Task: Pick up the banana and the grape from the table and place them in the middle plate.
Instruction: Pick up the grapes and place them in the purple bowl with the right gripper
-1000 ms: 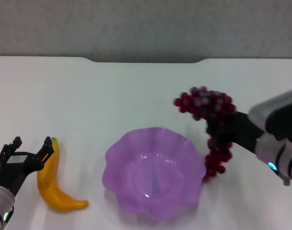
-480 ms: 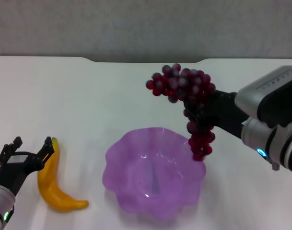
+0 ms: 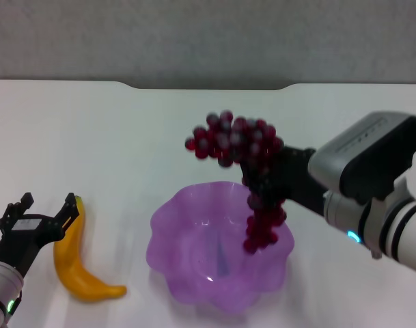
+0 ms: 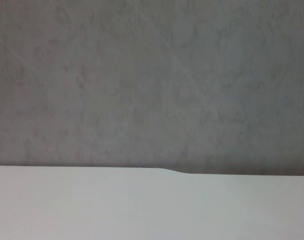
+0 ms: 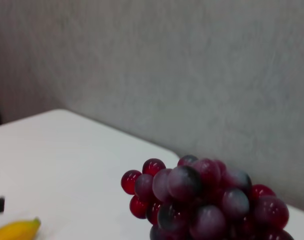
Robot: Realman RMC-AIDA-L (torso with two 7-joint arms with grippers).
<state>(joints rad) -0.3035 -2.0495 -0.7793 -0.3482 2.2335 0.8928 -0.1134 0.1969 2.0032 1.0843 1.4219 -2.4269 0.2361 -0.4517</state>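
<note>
While carried: the grape point(image 3: 245, 171) is clamped in the right gripper point(image 3: 266, 179), hanging over the middle plate point(image 3: 187, 273), centre frame.
Banana point(image 3: 78, 263): lower left, beside the left gripper point(image 3: 38, 220), spread wide, nothing held.

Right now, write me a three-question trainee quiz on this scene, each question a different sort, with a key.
1. True or false: the grapes are lying flat on the table.
2. Multiple choice: where is the banana? A) in the purple plate B) on the table beside the left gripper C) held in the right gripper
3. Fill in: the lower end of the grape bunch hangs over the ____.

Key
1. False: the right gripper holds them in the air.
2. B: it lies on the table, left of the plate, and the left gripper is open beside it.
3. Plate: the bunch dangles above its right side.
</note>
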